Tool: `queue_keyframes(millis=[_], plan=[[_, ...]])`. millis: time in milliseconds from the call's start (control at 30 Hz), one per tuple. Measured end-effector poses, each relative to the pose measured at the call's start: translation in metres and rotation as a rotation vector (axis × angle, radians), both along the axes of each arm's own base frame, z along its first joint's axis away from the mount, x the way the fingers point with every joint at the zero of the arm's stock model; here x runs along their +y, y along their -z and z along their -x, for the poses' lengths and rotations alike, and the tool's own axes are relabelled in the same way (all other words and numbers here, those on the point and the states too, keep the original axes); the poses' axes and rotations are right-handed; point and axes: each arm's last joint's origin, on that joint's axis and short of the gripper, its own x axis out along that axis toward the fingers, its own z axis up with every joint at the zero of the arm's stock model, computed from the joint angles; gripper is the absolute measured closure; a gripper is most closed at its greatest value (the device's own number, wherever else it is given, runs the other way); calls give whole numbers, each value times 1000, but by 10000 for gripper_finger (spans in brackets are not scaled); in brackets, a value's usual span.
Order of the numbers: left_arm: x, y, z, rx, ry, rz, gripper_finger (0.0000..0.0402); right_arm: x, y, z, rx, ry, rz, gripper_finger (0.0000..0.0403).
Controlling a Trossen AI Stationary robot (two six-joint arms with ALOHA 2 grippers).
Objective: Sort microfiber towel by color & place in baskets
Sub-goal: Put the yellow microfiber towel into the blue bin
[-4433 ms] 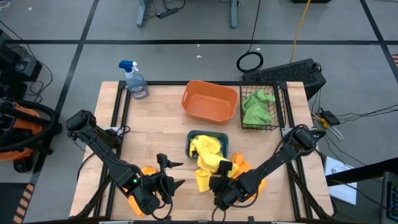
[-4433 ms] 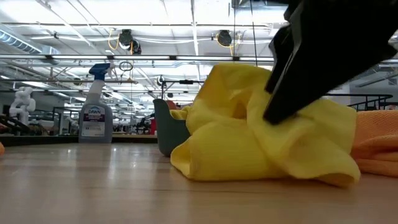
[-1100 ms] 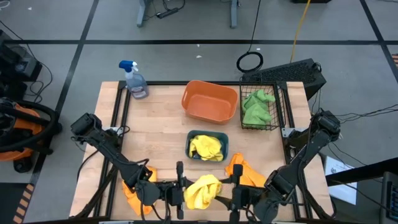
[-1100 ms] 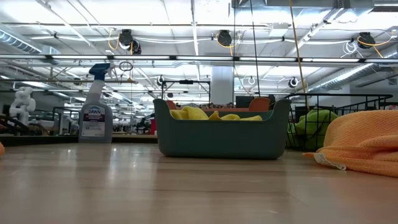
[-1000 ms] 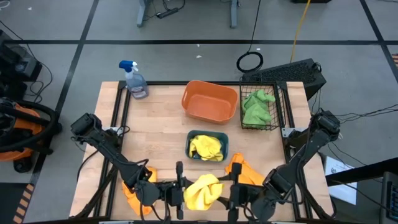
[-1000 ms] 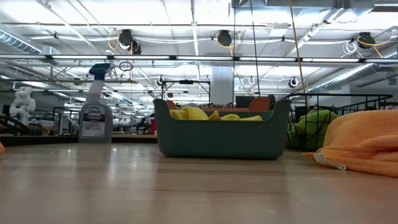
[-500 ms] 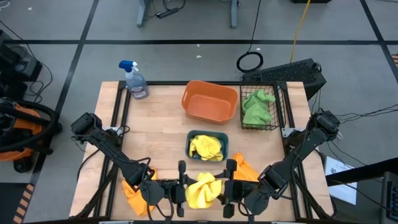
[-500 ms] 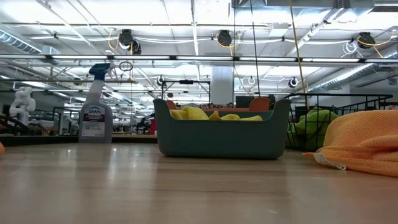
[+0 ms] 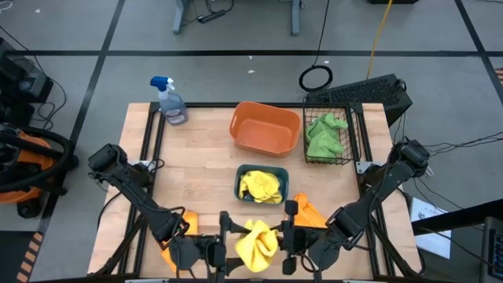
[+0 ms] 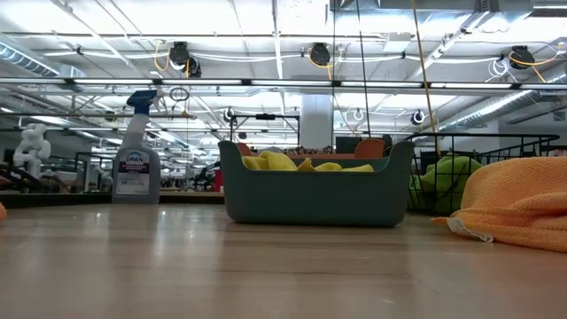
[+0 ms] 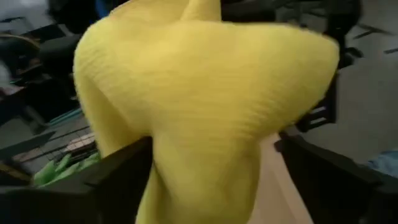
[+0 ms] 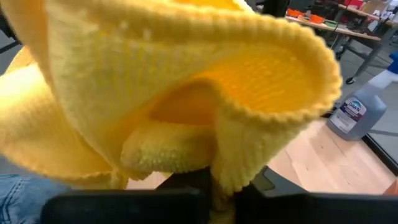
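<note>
- The yellow towel [image 9: 255, 244] is up off the tabletop [image 9: 204, 157] now, between the two claws at the near edge; a few seconds back it lay draped against the teal tray [image 9: 262, 186], and the low view, once filled with it, shows none of it.
- Left claw [image 9: 222, 245] is touching the towel's left side, and in its wrist view its dark fingers sit either side of a hanging fold, wide open, so it reads as letting go of the yellow towel.
- Right claw [image 9: 288, 236] has barely moved over the last second and is now against the towel's other side; its wrist view shows the cloth bunched right over closed fingers, pinching the same towel.
- The bundle has spread slightly toward the near edge in the last half second.
- What that means: this looks like a handover to the right claw, with the teal tray, already holding yellow cloth, the likely drop.
- Green towels [image 9: 324, 134] sit in the black wire basket [image 9: 352, 130].
- The orange tub [image 9: 266, 128] is empty, while one orange towel [image 9: 308, 214] lies just right of the bundle and another [image 9: 178, 236] by the left arm, so orange is still to do.
- The spray bottle [image 9: 170, 101] stands at the far left corner, well apart.
</note>
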Motion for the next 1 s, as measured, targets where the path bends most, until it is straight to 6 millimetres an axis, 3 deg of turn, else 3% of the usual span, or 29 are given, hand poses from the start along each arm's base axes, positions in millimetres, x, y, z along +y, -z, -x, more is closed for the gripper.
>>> queue_keyframes(millis=[167,367,500,733,867,1000], plan=[[-9,-3,14,-27,-107,-69,4,0,-2,4,9,-11,14,392],[-14,-11,37,-50,-285,-141,5,-9,-11,15,28,38,41,394],[-11,-11,49,-19,-312,-175,6,-22,-10,19,85,98,77,393],[17,1,39,55,-457,-202,6,-71,3,0,224,270,55,392],[33,8,33,93,-522,-190,6,-102,20,-16,363,328,-28,392],[35,7,36,94,-536,-149,6,-122,40,-31,486,366,-74,392]])
